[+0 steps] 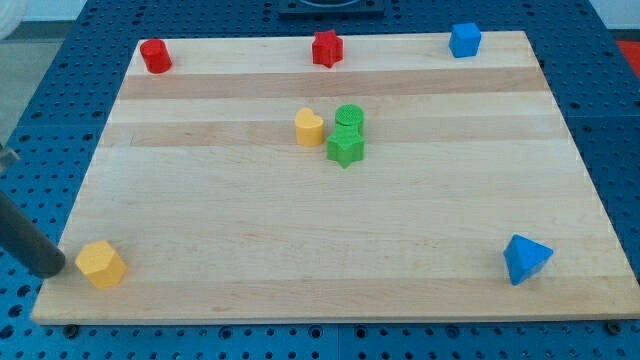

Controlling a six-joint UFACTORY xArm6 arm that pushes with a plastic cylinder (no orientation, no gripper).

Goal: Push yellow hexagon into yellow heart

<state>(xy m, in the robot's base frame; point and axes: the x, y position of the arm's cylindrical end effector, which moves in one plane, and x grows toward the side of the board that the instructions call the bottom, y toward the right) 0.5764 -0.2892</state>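
You are looking at the table with the yellow hexagon lying near its bottom-left corner and the yellow heart standing well apart from it, up near the centre. The end effector, a plain dark rod with no jaws to part or close, is entering from the view's left edge; its tip is resting just beside the hexagon's left face, and you cannot tell whether the two are touching. This placement is likely deliberate: the tip is sitting on the side of the hexagon away from the heart, so a push would be driving the block up and to the right. A green cylinder and a green star are crowding the heart's right side, touching or nearly so, and you are best approaching from its open left flank.
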